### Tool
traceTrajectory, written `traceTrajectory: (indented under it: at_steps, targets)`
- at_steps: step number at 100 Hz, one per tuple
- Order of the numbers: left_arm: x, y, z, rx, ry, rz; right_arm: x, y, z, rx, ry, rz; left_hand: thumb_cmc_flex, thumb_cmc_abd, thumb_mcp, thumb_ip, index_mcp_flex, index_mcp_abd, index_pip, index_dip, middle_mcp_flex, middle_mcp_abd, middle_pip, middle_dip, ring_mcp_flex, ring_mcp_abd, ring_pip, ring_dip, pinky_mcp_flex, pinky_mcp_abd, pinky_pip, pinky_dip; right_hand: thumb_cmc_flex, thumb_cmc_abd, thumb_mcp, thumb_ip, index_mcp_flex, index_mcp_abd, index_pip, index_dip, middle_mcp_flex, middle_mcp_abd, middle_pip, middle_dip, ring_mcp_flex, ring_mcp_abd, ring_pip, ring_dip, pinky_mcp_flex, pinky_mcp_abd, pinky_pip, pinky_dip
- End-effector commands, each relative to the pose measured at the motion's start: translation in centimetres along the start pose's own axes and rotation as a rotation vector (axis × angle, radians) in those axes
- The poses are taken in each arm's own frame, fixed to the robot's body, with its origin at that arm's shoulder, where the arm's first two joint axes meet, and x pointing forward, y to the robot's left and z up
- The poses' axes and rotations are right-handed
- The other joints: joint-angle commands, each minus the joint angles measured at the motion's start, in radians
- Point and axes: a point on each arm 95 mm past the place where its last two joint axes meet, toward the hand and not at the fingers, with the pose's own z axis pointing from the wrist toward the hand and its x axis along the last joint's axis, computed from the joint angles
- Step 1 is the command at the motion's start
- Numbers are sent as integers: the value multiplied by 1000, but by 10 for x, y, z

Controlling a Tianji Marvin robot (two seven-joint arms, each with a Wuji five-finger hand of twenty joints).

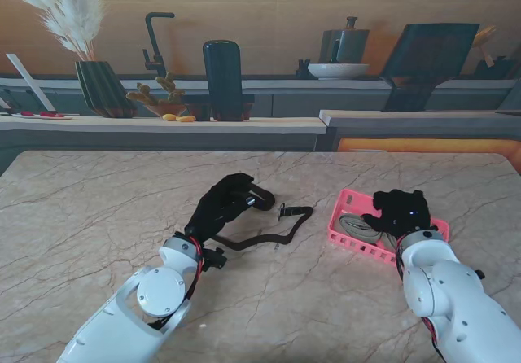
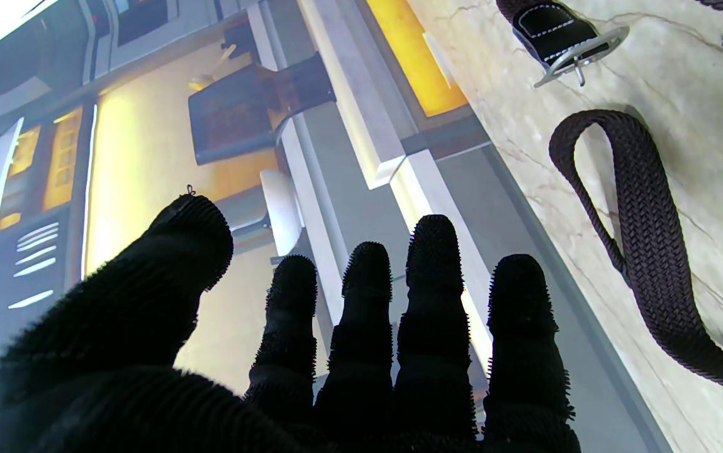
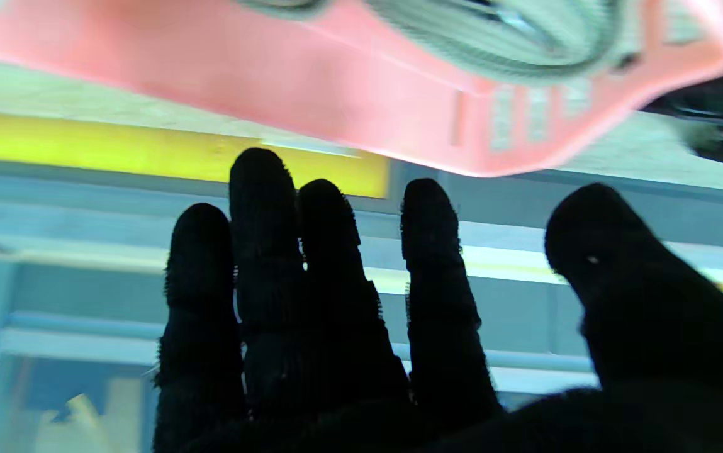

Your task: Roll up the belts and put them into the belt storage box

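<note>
Bench (image 1: 98,216): polished beige marble look, fine veining, slight sheen.
Dark belt (image 2: 644,251), beside the left hand (image 2: 348,340): coarse braided cloth webbing, matt; leather-look tab with white stitching; bright metal buckle (image 2: 578,56).
Belt storage box (image 1: 350,237): pink slotted plastic, smooth.
Grey belt (image 1: 358,226), inside it: ribbed cloth.
Both hands: black, nubbed, matt covering.

The stand camera looks down from above the shoulders across the marble surface (image 1: 98,216) toward the kitchen counter at the frame's top, both arms entering from the bottom corners. The left wrist camera sits close behind the left hand (image 2: 311,352), looking along its fingers; it shares the dark woven belt (image 2: 644,239) with the stand view. The right wrist camera looks along the right hand (image 3: 348,340), very near the pink storage box (image 3: 348,107), which the stand view also shows at right of centre.
</note>
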Motion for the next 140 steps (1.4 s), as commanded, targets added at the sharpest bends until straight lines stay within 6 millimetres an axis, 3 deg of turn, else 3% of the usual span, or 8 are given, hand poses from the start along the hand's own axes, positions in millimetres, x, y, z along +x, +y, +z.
traceTrajectory:
  at_steps: [1,39,46,61,75,93,116,140]
  targets:
    - [-1,0,-2,3,1,1,12,6,0,-7,56,30,-1,27,-23,32,7,-16,-18,7,12,-20,-2,2,-6,2,5,17,-15,8,21,21,25,-43,52,47,-37,0,-21,18,-47,-1,-24,-11,-58,-14,-58,-24,-33,-24,-53,-10]
    - [-2,-4,-3,18,6,12,53,28,30,62,335,31,6,34,-40,36,13,-19,-27,10,17,-21,-8,4,-3,3,5,22,-16,7,21,35,66,-153,185,32,-183,-26,-70,-5,-183,-54,-109,-29,-169,-110,-255,-90,-73,-126,-259,5]
    - [-2,-5,-3,20,6,11,61,27,39,83,379,7,6,36,-41,36,12,-18,-28,10,17,-21,-9,4,-3,2,6,23,-15,7,21,36,83,-176,217,30,-207,-24,-66,-15,-203,-74,-122,-39,-200,-131,-372,-171,-89,-187,-366,-50]
    - [-2,-6,-4,28,8,14,79,20,55,144,440,-21,7,36,-45,37,13,-19,-30,12,20,-22,-9,5,0,2,8,24,-14,6,22,39,88,-221,233,21,-245,-14,-65,-38,-232,-84,-143,-57,-284,-148,-489,-280,-131,-233,-477,-174]
    - [-1,-7,-4,34,9,16,89,11,69,177,484,-84,9,36,-46,37,14,-18,-30,13,20,-21,-10,6,-1,5,8,26,-14,6,21,41,75,-274,155,6,-301,10,-99,-66,-310,-75,-183,-80,-386,-146,-519,-322,-184,-231,-495,-214]
    - [-1,-8,-4,38,9,18,97,-2,87,200,501,-141,10,38,-49,37,13,-18,-32,14,19,-21,-10,6,0,4,9,27,-14,4,22,43,62,-302,158,4,-359,21,-115,-80,-400,-68,-211,-99,-479,-144,-509,-363,-232,-236,-526,-246]
    - [-1,-9,-4,44,8,18,102,-15,105,217,501,-176,12,38,-51,38,14,-17,-33,16,20,-21,-10,7,1,5,10,28,-14,5,21,44,39,-320,191,-2,-438,44,-122,-87,-491,-56,-204,-113,-517,-128,-483,-372,-257,-226,-522,-252]
    - [-1,-10,-4,47,7,18,108,-28,119,248,519,-190,13,39,-51,38,13,-18,-33,17,20,-22,-10,7,2,2,11,28,-13,5,21,45,40,-289,189,1,-412,29,-77,-72,-468,-65,-159,-109,-480,-120,-454,-355,-233,-195,-475,-225]
